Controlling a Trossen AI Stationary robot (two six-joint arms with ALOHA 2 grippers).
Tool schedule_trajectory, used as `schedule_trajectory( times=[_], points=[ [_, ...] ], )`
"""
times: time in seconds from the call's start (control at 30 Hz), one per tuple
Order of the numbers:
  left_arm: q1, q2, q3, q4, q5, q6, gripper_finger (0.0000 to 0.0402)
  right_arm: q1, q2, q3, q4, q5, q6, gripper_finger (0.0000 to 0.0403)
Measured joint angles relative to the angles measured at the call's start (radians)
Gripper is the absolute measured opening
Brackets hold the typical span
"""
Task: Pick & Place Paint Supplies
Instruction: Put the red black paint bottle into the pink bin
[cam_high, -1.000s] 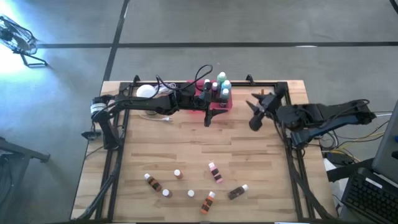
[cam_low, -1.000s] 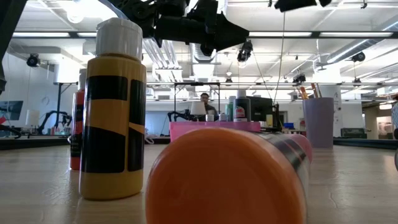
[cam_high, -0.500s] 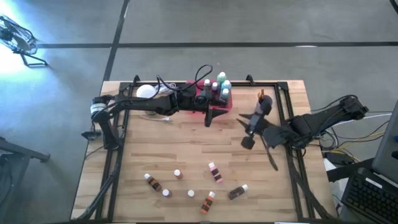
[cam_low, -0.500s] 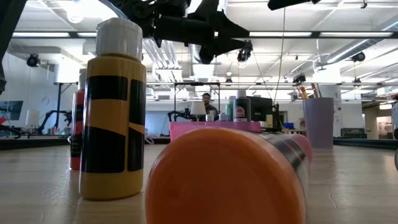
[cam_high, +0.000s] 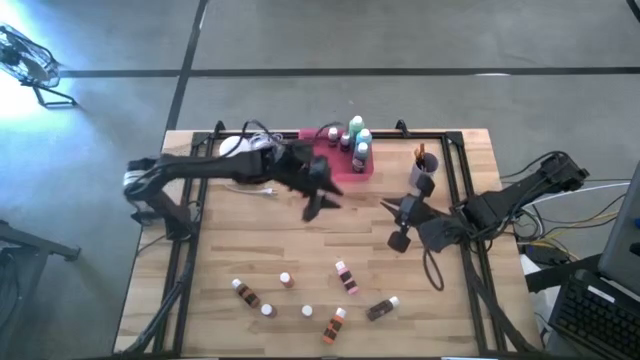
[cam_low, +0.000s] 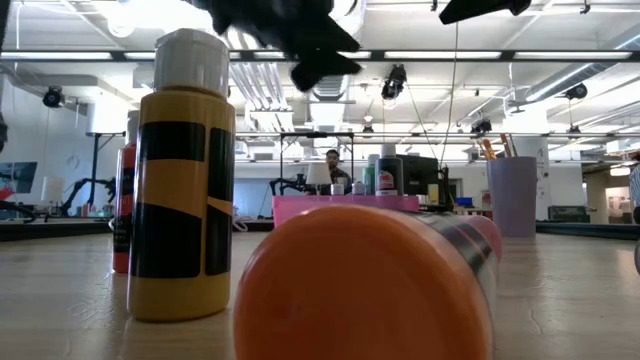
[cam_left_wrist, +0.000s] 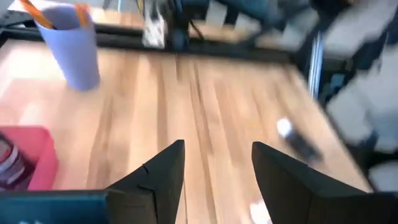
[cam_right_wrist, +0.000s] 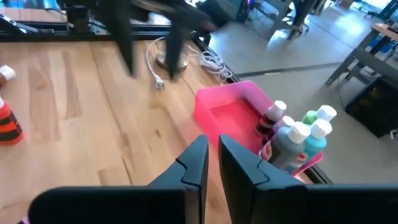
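The pink rectangular plastic tray (cam_high: 345, 162) sits at the far edge of the wooden table (cam_high: 250, 250) and serves as the landmark here. Standing in it are several white-capped bottles, among them a larger blue bottle (cam_right_wrist: 292, 146) and a green one (cam_right_wrist: 309, 118) beside a small dark bottle (cam_right_wrist: 268, 121); roughly half of the tray floor is bare.

The left gripper (cam_high: 318, 200) hangs just in front of the tray, above bare wood, with its two dark fingers (cam_left_wrist: 163, 171) spread apart and nothing between them. The right gripper (cam_high: 401, 222) hovers to the right of the tray and nearer the front; its fingers (cam_right_wrist: 198, 163) stand almost together with only a thin gap, and they hold nothing.

A lilac plastic cup (cam_high: 424, 180) with orange-tipped paintbrushes stands to the right of the tray.

Well in front of the tray, near the table's front edge, small white-capped paint bottles lie scattered: a brown one (cam_high: 245, 293), an upright one (cam_high: 286, 279), a pink one (cam_high: 346, 276), an orange one (cam_high: 333, 325) and a dark one (cam_high: 381, 309).

A white globe lamp (cam_high: 236, 146) with a cord lies left of the tray.
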Motion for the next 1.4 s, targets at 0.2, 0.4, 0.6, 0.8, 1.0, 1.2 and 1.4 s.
schedule_trajectory(
  times=[0.2, 0.4, 0.6, 0.8, 1.0, 1.2, 1.4],
  points=[
    [-0.167, -0.158, 0.000, -0.278, -0.333, 0.048, 0.0193, 0.004, 0.001, -0.005, 0.008, 0.000, 0.006, 0.0038],
    [-0.351, -0.278, 0.000, -0.468, -0.484, -0.048, 0.0193, 0.004, 0.001, -0.005, 0.023, 0.000, 0.010, 0.0050],
    [-0.481, -0.329, -0.021, -0.631, -0.477, -0.223, 0.0193, 0.004, 0.001, -0.005, 0.071, 0.001, 0.002, 0.0061],
    [-0.580, -0.317, -0.057, -0.738, -0.460, -0.386, 0.0193, 0.004, 0.001, -0.005, 0.080, 0.001, 0.002, 0.0069],
    [-0.671, -0.301, -0.109, -0.717, -0.475, -0.449, 0.0193, 0.004, 0.001, -0.005, 0.107, 0.025, 0.002, 0.0077],
    [-0.689, -0.299, -0.219, -0.592, -0.479, -0.451, 0.0193, 0.004, 0.001, -0.005, 0.113, 0.027, 0.002, 0.0084],
    [-0.690, -0.298, -0.310, -0.509, -0.496, -0.460, 0.0193, 0.004, 0.001, -0.005, 0.113, 0.027, 0.002, 0.0088]
  ],
)
